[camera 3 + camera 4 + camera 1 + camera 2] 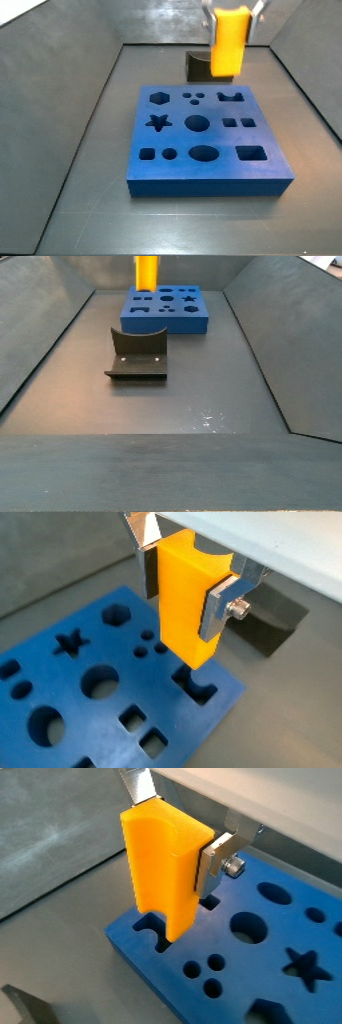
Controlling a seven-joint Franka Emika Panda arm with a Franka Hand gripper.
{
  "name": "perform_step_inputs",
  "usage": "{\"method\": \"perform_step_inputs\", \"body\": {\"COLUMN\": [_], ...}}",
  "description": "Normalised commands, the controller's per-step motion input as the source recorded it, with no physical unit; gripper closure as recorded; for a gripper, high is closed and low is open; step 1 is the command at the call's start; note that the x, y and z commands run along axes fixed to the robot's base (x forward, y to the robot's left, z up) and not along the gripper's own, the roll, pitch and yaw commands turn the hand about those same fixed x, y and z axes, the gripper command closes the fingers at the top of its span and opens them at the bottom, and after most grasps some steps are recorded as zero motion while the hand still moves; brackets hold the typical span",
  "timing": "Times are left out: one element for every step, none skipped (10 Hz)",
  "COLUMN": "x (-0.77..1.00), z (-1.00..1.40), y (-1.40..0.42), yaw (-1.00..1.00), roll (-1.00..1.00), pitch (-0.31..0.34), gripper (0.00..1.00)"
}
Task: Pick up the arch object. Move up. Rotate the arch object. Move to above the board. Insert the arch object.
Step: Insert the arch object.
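Hand (187, 574) is clamped on the arch object (187, 600) — a yellow-orange block held upright, silver finger plates pressed against its two sides near the top, one finger (218, 602) with a bolt showing clearly in both wrist views (219, 860). The block hangs over the board (80, 702), its lower end just above the board's edge where a notch-shaped cut-out (198, 690) sits; in a wrist view (163, 863) the bottom of the block looks right at that cut-out (158, 930), but whether it has entered the hole or only hovers over it I cannot tell. In a side view the arch object (230, 38) stands tall over the far edge of the board (201, 172), hand (230, 8) mostly cropped at the top of the frame. Board is a thick blue square slab with dark holes — star, hexagon, circles, squares, oval. The fixture (136, 354), a dark L-shaped bracket, stands on the grey floor (201, 396) apart from the board (171, 316); it also shows behind the board in a side view (195, 66).
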Motion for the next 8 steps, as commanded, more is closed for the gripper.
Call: {"method": "perform_step_inputs", "body": {"x": [0.92,0.92,0.93,0.78,0.57,0.44,0.31,0.13], "z": [-0.79,-0.81,-0.75,-0.62,-0.37,-0.37,-0.28,-0.22], "y": [0.0,0.0,0.0,-0.22,-0.14,-0.05,0.0,0.11], "yaw": [0.09,0.1,0.1,0.07,0.0,0.07,0.18,0.23], "roll": [-0.08,-0.09,0.0,0.08,0.0,0.01,0.23,0.35], "pitch": [-0.009,0.0,0.0,0.186,0.234,0.21,0.209,0.216], "gripper": [1.0,1.0,1.0,1.0,1.0,1.0,1.0,1.0]}}
